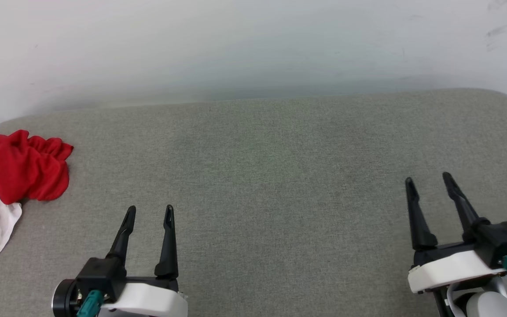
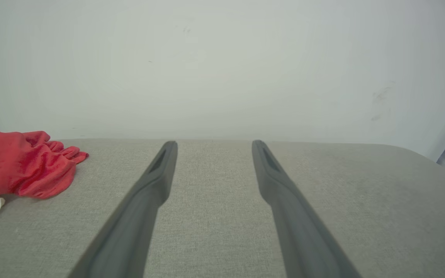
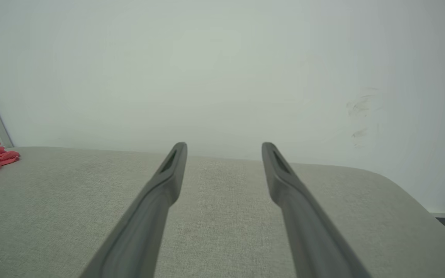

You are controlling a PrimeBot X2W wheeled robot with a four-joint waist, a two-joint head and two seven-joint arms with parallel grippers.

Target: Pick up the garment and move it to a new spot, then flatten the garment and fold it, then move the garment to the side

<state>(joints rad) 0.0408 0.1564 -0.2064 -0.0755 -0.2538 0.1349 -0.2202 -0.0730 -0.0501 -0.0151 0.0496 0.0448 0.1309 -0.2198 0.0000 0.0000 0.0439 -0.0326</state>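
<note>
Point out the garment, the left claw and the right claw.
garment (image 1: pixel 20 169), head view, red crumpled body.
left claw (image 1: pixel 150 208), head view, midway between fingertips.
right claw (image 1: pixel 428 177), head view, midway between fingertips.

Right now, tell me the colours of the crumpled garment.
The garment is red with a white part at its near side, clearest in the head view.

Garment (image 1: pixel 20 169) far left on the cushion (image 1: pixel 280 154), left end effector (image 1: pixel 150 208) near it, right end effector (image 1: pixel 428 178) well apart, wall (image 1: pixel 253 44) behind.
</note>
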